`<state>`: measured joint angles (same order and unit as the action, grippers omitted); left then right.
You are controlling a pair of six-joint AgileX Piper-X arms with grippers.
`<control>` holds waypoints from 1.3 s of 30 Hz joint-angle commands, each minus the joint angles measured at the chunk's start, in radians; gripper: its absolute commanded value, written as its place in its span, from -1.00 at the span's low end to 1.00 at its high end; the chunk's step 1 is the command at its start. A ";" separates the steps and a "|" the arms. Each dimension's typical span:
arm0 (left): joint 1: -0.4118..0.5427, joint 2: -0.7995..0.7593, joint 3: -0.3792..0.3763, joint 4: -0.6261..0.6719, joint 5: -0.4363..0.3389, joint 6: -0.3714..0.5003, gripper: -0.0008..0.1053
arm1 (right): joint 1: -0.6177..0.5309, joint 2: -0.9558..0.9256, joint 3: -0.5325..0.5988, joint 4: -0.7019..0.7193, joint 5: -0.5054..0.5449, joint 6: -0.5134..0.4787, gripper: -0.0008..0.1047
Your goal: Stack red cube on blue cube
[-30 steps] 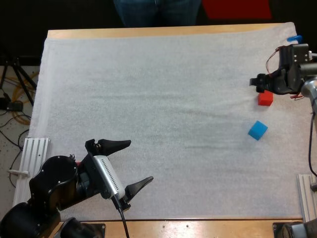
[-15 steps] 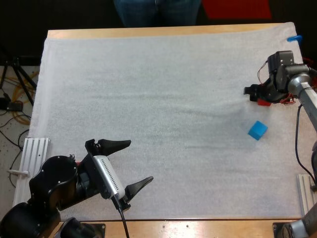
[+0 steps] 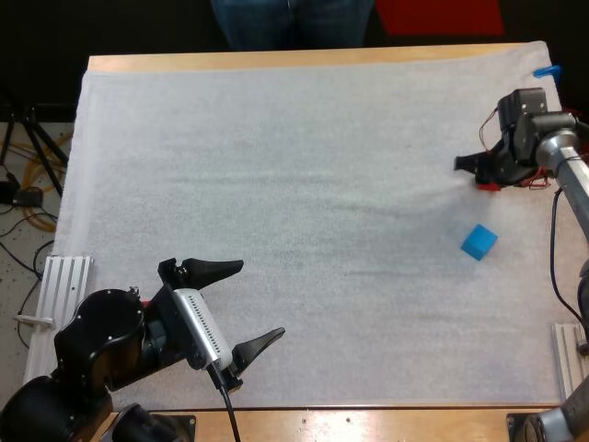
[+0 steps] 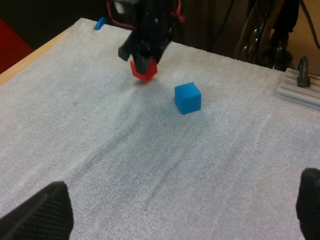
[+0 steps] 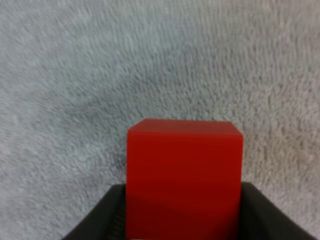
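Note:
The red cube (image 5: 184, 175) sits between the black fingers (image 5: 100, 215) of my right gripper (image 3: 486, 175), which press on it from both sides, low over the white mat. In the high view only a sliver of the red cube (image 3: 488, 186) peeks out under that gripper, at the mat's far right. The blue cube (image 3: 479, 242) lies on the mat just nearer than it, free of any gripper. In the left wrist view the red cube (image 4: 144, 70) is under the other arm's gripper, with the blue cube (image 4: 188, 98) beside it. My left gripper (image 3: 237, 302) hovers open at the near left, far from both cubes.
A person's legs (image 3: 293, 23) stand beyond the table's far edge. Metal rails lie at the near left (image 3: 64, 285) and near right (image 3: 571, 364) of the mat. The white mat (image 3: 276, 184) stretches bare between the two arms.
My right gripper has come down over the red cube and its fingers now close on it, hiding most of it from above. The left arm and blue cube have not moved.

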<state>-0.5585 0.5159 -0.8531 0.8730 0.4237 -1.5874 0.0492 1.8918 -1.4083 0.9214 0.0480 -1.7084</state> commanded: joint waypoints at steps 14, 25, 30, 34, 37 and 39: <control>-0.003 0.001 -0.005 -0.013 -0.009 0.000 0.65 | 0.001 -0.294 -0.031 0.138 0.004 -0.016 -0.78; -0.003 0.001 -0.005 -0.013 -0.009 0.000 0.65 | 0.018 -0.436 -0.005 0.267 -0.008 -0.016 -0.78; -0.003 0.001 -0.005 -0.013 -0.009 0.000 0.65 | 0.075 -0.502 0.130 0.241 -0.002 -0.005 -0.78; -0.003 0.001 -0.005 -0.013 -0.009 0.000 0.65 | 0.107 -0.544 0.273 0.149 0.000 0.036 -0.78; -0.003 0.001 -0.005 -0.013 -0.009 0.000 0.65 | 0.107 -0.548 0.347 0.113 -0.004 0.054 -0.78; -0.003 0.001 -0.005 -0.013 -0.009 0.000 0.65 | 0.107 -0.548 0.388 0.082 -0.004 0.054 -0.78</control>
<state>-0.5585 0.5159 -0.8531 0.8730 0.4237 -1.5874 0.1557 1.3516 -1.0324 1.0290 0.0461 -1.6602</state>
